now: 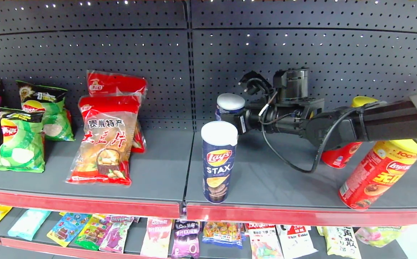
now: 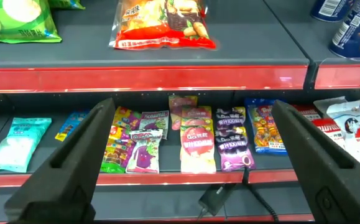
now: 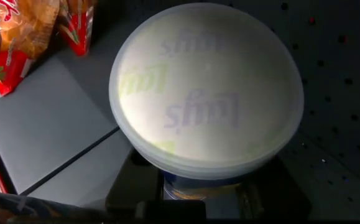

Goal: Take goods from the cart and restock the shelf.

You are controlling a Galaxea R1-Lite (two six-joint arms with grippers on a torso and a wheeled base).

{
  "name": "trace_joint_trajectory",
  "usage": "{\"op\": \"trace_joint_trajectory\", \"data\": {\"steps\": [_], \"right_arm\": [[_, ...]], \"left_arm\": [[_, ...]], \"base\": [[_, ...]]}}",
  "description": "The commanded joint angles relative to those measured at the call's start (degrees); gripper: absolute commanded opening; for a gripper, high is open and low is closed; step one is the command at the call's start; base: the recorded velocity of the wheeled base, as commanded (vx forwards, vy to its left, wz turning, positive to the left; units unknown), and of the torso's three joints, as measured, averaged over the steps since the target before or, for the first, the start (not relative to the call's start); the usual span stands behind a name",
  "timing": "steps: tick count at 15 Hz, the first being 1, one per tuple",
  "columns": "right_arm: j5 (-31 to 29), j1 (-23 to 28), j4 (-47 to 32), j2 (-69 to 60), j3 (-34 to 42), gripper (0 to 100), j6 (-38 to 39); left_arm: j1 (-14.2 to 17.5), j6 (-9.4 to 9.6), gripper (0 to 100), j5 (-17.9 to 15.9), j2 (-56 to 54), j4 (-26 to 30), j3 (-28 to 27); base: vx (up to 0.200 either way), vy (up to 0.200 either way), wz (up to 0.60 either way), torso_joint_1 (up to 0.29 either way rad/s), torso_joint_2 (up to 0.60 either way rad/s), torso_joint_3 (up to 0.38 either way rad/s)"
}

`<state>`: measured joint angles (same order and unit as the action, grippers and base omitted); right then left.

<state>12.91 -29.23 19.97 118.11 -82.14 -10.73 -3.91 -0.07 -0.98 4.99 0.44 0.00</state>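
Observation:
Two blue chip cans with white lids are on the upper shelf (image 1: 266,180). One blue can (image 1: 218,162) stands upright near the front edge. The second blue can (image 1: 229,105) is behind it near the back panel, and its lid (image 3: 206,87) looms close in the right wrist view. My right gripper (image 1: 238,120) comes in from the right and is shut on this rear can, its dark fingers (image 3: 127,190) under the lid. My left gripper (image 2: 192,162) is open and holds nothing, hanging in front of the lower shelves of candy bags (image 2: 198,134).
A red chip can (image 1: 377,176) leans at the shelf's right front, with another red can (image 1: 338,156) behind my arm. Red snack bags (image 1: 104,144) and green chip bags (image 1: 23,140) fill the left half. Bare shelf lies between the blue and red cans.

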Motion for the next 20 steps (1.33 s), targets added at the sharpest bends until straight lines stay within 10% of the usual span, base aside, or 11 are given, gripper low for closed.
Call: {"op": "trace_joint_trajectory", "data": {"steps": [1, 2, 3, 20], "right_arm": [[0.01, -0.21, -0.1, 0.27, -0.13, 0, 0.01], [0.01, -0.39, -0.1, 0.27, -0.13, 0, 0.01], [-0.17, -0.65, -0.02, 0.36, 0.05, 100, 0.01], [-8.08, -1.0, -0.1, -16.34, 16.93, 100, 2.38]], "left_arm": [[0.05, -0.01, 100, 0.01, 0.11, 0.0, 0.0], [-0.04, -0.01, 100, 0.01, 0.11, 0.0, 0.0], [-0.04, -0.01, 100, 0.01, 0.11, 0.0, 0.0], [-0.04, -0.01, 100, 0.01, 0.11, 0.0, 0.0]], "base": [[0.0, 0.0, 0.0, 0.0, 0.0, 0.0], [0.0, 0.0, 0.0, 0.0, 0.0, 0.0], [0.0, 0.0, 0.0, 0.0, 0.0, 0.0], [0.0, 0.0, 0.0, 0.0, 0.0, 0.0]]}}
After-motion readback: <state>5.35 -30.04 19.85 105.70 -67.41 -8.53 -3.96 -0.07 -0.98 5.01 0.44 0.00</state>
